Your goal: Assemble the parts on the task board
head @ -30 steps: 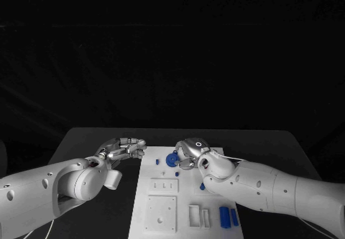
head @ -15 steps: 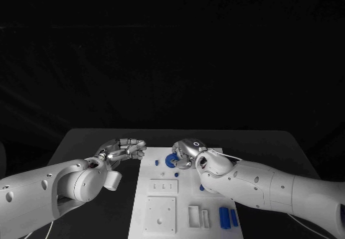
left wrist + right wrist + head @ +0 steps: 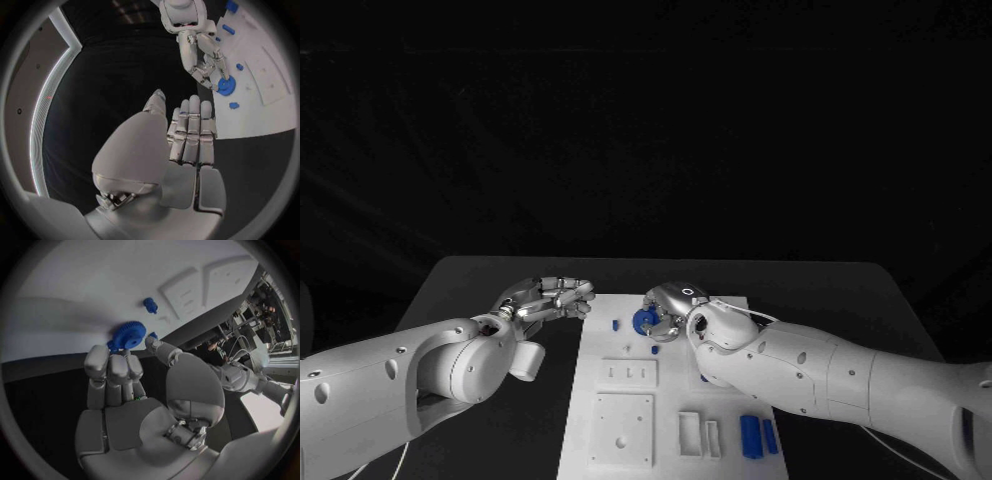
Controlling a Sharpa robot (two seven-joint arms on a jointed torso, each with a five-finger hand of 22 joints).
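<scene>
- The left hand (image 3: 548,298) hovers over the black table (image 3: 473,285), just off the task board's (image 3: 625,420) ten o'clock corner, fingers curled in together and holding nothing.
- A small blue peg (image 3: 616,325) stands at the board's eleven o'clock.
- A blue gear (image 3: 645,320) sits near the board's twelve o'clock edge; the right hand (image 3: 668,308) has its fingertips (image 3: 109,362) pinched on the rim.
- Blue bars (image 3: 757,436) lie at the board's four o'clock.
</scene>
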